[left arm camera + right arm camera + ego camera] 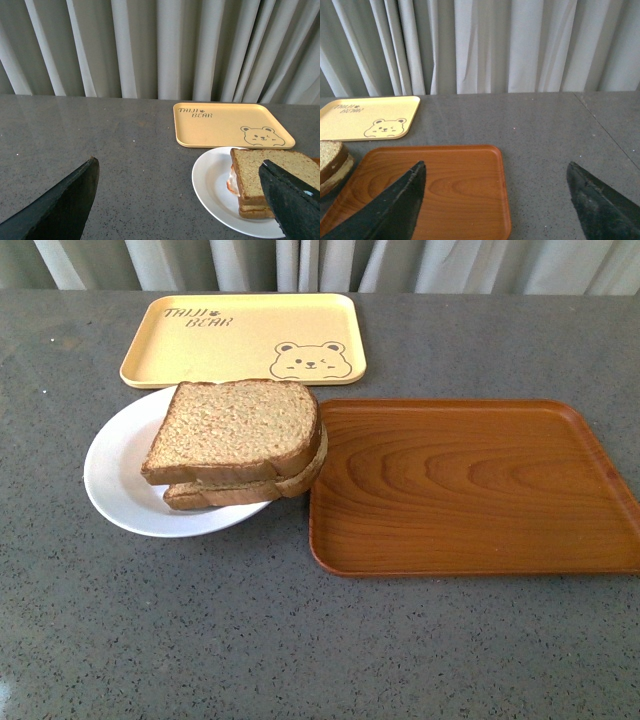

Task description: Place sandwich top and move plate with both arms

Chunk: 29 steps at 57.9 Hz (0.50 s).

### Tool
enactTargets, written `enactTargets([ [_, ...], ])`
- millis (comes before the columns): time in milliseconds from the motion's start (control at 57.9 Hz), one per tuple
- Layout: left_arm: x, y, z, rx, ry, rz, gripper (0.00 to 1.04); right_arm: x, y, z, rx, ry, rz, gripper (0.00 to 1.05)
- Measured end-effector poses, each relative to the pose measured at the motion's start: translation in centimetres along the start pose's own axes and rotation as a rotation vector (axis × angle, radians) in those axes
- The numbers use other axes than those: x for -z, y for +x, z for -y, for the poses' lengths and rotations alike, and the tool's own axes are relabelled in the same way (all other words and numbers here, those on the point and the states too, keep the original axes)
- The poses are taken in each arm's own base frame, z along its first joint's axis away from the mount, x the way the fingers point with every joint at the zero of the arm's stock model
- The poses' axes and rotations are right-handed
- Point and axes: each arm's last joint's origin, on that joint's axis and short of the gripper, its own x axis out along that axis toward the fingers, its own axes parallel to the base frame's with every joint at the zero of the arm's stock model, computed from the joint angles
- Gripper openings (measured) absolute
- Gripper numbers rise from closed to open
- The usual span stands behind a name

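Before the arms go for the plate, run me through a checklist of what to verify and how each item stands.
1. Sandwich top seated on the lower slice: ok, though slightly skewed.
2. Left gripper open and holding nothing: ok.
3. Right gripper open and holding nothing: ok.
4. Plate rim bare on the side away from the wooden tray: ok.
5. Plate rim next to the wooden tray free to grip: not ok, the bread overhangs and hides it.
6. Gap between plate and wooden tray: cannot tell, the bread covers that spot.
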Motion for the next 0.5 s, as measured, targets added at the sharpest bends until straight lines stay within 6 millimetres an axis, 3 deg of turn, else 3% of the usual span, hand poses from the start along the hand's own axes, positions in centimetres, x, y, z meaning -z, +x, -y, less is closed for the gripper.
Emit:
enactTargets([
  [156,0.0,0.0,0.0,0.009,-0.016,-0.021,0.96,0.0,0.0,0.0,0.0,0.0,0.0,0.96],
  [259,-0.2,0.2,0.3,0.038,-0.251,-0.489,0.96,0.0,0.0,0.0,-0.001,0.0,0.0,0.96],
  [311,0.0,0.6,0.3,0.01,-0.341,-0.623,0.96,0.0,0.0,0.0,0.0,0.0,0.001,0.96],
  [398,-0.2,1.6,0.2,0.007,-0.404,-0.668,0.96,0.0,0.0,0.0,0.0,0.0,0.001,0.96],
  [501,-1.3,4.2,-0.1,0.011,-0.414,-0.631,0.96,0.0,0.0,0.0,0.0,0.0,0.001,0.96],
])
